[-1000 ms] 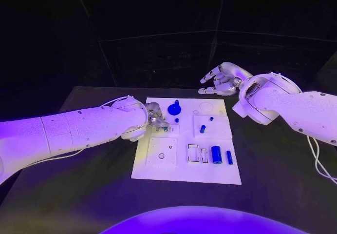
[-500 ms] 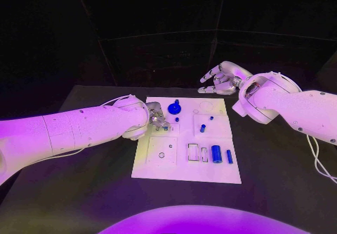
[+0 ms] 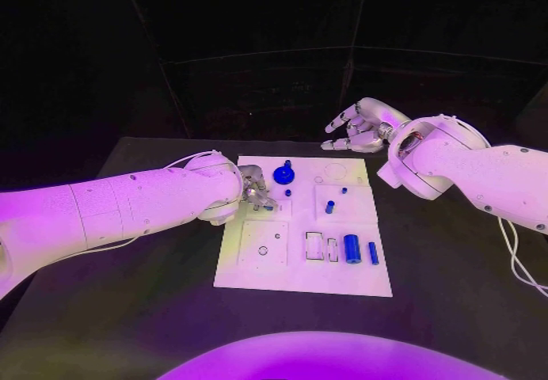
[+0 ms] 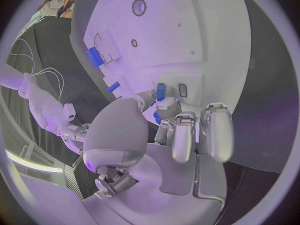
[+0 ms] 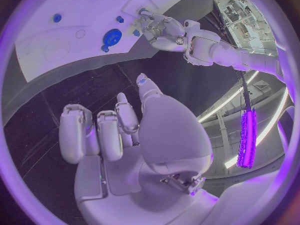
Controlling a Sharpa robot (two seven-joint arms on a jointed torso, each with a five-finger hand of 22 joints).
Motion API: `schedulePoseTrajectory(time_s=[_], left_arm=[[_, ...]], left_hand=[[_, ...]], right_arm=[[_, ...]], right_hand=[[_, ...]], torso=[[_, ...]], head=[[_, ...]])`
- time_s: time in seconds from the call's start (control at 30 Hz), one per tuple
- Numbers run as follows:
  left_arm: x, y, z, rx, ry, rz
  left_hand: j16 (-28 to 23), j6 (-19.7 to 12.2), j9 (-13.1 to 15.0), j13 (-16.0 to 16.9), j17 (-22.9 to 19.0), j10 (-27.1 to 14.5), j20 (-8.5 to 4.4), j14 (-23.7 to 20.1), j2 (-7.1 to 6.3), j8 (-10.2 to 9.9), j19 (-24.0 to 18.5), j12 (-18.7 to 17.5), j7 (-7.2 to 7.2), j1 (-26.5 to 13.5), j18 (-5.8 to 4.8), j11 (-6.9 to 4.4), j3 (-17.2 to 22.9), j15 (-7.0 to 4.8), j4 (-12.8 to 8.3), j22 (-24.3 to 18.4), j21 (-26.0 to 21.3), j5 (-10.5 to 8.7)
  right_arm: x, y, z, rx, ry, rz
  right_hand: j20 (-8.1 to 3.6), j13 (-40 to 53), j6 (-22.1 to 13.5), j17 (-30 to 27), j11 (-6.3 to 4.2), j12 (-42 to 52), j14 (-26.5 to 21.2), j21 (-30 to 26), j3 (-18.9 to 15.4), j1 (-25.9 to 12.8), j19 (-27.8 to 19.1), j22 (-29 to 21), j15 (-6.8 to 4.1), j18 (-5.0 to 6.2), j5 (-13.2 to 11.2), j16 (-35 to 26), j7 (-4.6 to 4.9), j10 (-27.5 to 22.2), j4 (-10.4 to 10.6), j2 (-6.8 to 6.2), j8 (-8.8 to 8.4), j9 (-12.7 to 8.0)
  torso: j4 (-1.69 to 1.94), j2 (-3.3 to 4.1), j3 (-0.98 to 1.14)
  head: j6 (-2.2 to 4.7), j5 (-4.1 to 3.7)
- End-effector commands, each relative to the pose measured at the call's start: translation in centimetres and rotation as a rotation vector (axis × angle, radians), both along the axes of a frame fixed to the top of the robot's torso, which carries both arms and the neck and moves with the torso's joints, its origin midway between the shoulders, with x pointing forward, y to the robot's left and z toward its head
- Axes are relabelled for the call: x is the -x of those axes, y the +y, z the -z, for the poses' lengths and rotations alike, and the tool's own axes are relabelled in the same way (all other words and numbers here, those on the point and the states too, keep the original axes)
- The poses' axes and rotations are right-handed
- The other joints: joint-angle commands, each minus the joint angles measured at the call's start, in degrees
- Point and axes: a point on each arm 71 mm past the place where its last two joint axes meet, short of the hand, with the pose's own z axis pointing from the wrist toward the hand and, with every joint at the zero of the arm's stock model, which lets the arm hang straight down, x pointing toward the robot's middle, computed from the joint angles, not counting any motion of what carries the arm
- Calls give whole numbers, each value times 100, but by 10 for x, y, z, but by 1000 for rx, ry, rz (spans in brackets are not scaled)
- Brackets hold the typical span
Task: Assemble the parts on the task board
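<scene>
So the white task board [image 3: 302,273] sat in the middle of the dark desk [image 3: 457,301]. Near end of it had a fat blue cylinder [image 3: 352,248] lying flat with a thinner blue pin [image 3: 372,252] just to its right, and a couple of empty rectangular slots to their left. Further up, a small blue peg [image 3: 329,207] stood right of centre. My left hand [image 3: 253,192] was down over the board's left edge, fingers [image 4: 177,122] curled in and pinching a little blue part [image 4: 160,91] above the board. Past that, a round blue knob piece [image 3: 284,176] stood at the far end. My right hand [image 3: 359,127] hung off beyond the board's far right corner, fingers [image 5: 100,130] loosely spread, nothing in them.
</scene>
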Motion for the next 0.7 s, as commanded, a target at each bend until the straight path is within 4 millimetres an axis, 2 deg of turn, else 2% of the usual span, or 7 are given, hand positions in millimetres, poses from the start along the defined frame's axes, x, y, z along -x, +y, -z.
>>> schedulePoseTrajectory(time_s=[0.03, 0.43, 0.7], left_arm=[[3, 0, 6, -23, 59, 20], [2, 2, 7, -29, 85, 21], [0, 0, 9, -23, 110, 18]], left_hand=[[18, -11, 12, -7, 1509, -28, -14, 595, 15, 41, 107, -27, -29, 10, -48, 8, 962, -23, -913, 34, 16, 28], [18, -13, 25, -13, 1509, -23, -15, 595, 2, 52, 105, -28, -31, -10, -47, 7, 972, -24, -919, 30, 12, 41], [18, -5, 73, -76, 1509, -19, -21, 595, -7, 97, 106, -61, -44, -131, -48, -1, 991, -31, -888, 42, 14, 154]], right_arm=[[0, 1, -1, 1, -4, -10], [0, 1, -1, 1, -4, -10], [0, 2, -1, 1, -4, -11]], right_hand=[[-19, -2, 34, 579, -36, 16, 378, -19, 1, -23, -35, 12, -39, 105, 35, -24, -4, 19, 44, 51, 36, -7], [-19, -2, 34, 579, -36, 16, 378, -19, 1, -23, -35, 12, -39, 105, 35, -24, -4, 19, 44, 51, 36, -7], [-20, -3, 35, 580, -36, 16, 379, -21, -2, -25, -36, 10, -40, 105, 35, -24, -4, 20, 50, 55, 39, -8]], torso=[[-1, 2, -1], [2, 2, 1], [-5, 4, 2]], head=[[-4, -11], [-10, -2], [-8, 2]])
